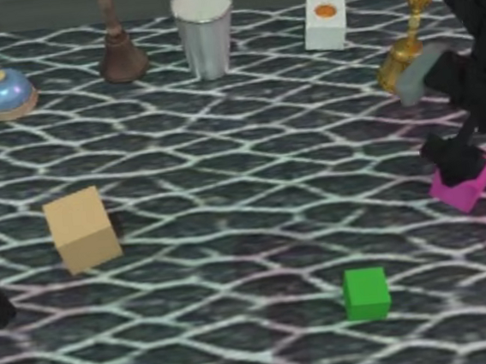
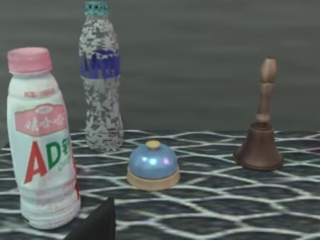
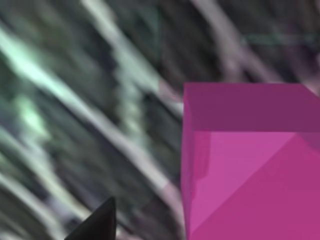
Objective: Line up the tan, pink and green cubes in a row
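Pink cube (image 3: 250, 165) fills the lower right of the right wrist view, close under the camera, one face and a top edge showing. From above, right gripper (image 1: 458, 164) sits directly over the pink cube (image 1: 463, 185) at the right edge of the view, dark fingers covering the cube's upper part. Contact looks likely; whether the jaws have closed on it, cannot tell. Cube rests on or just clear of the surface, also unclear.

Outward: green cube (image 1: 366, 293) lies nearer the front, left of the pink, well apart. Tan cube (image 1: 81, 229) far over on the left side, well apart from both. No row yet.

Left gripper not in view; only a dark arm edge at the top view's left border. Its wrist camera looks at a blue call bell (image 2: 153, 165), wooden hand bell (image 2: 260, 125), a white drink bottle with pink cap (image 2: 42, 140) and a water bottle (image 2: 101, 80).

Orientation: no long axis on any cube. Pink sits turned on the surface, a corner pointing toward the front. Tan is likewise rotated; green nearly square to the view.

Risks, judged:
- Grip across a corner instead of flat faces could twist or squirt the cube out.
- Pink is near the surface edge; a nudge outward could drop it.
- Gold hand bell (image 1: 406, 41) and white block with orange dot (image 1: 326, 21) stand behind; a high swing could clip the bell.
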Available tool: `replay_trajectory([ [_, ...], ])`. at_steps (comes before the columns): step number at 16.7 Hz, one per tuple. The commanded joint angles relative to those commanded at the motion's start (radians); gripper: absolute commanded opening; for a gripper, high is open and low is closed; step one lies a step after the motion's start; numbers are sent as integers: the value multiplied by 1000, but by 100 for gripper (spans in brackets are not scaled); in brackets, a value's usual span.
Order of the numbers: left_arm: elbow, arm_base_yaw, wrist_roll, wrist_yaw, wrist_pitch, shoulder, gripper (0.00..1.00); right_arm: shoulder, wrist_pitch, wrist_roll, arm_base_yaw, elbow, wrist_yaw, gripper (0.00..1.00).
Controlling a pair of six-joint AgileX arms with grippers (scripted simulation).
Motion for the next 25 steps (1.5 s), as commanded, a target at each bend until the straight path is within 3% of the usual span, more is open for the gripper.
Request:
replay_trajectory([
  [5, 0, 0, 0, 0, 0, 0, 100, 76, 205, 1, 1, -120, 1, 100],
  [11, 0, 0, 0, 0, 0, 0, 100, 93, 239, 1, 1, -144, 1, 100],
  [24, 0, 0, 0, 0, 0, 0, 100, 93, 239, 1, 1, -144, 1, 2],
  [25, 0, 0, 0, 0, 0, 0, 100, 93, 239, 1, 1, -144, 1, 0],
])
